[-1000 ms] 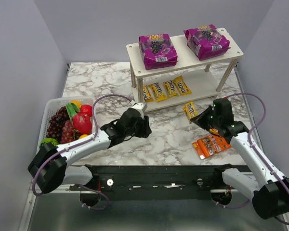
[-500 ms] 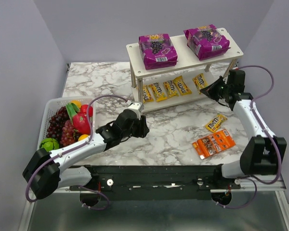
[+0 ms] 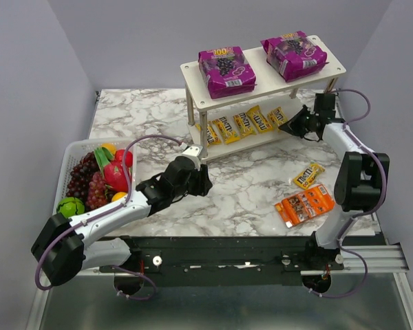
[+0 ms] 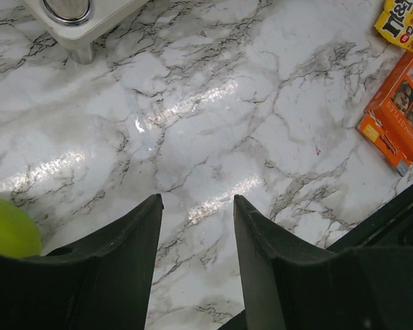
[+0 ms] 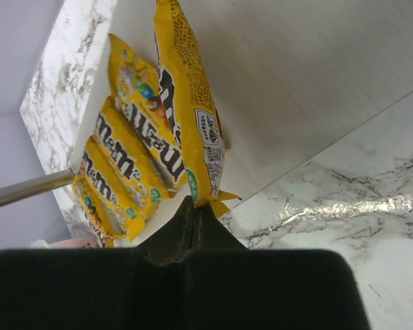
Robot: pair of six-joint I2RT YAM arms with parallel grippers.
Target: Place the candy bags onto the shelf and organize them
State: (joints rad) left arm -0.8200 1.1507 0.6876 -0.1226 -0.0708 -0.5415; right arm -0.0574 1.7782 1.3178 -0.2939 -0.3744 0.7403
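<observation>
right gripper (image 5: pixel 193 214) extended to shelf (image 5: pixel 316 82), pinching packet (image 5: pixel 187 117)

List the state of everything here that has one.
Left gripper: open, empty.
Right gripper: shut on a yellow packet at the shelf's lower tier.
Purple pouches: flat on top tier.
Loose yellow packet: on table.
Orange pack: flat on table.

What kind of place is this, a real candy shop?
Probably not a shop: more likely a robot practice booth. Plain grey walls box in a marble-patterned table, two robot arms are bolted at its edge, and one small shelf holds candy bags.
</observation>
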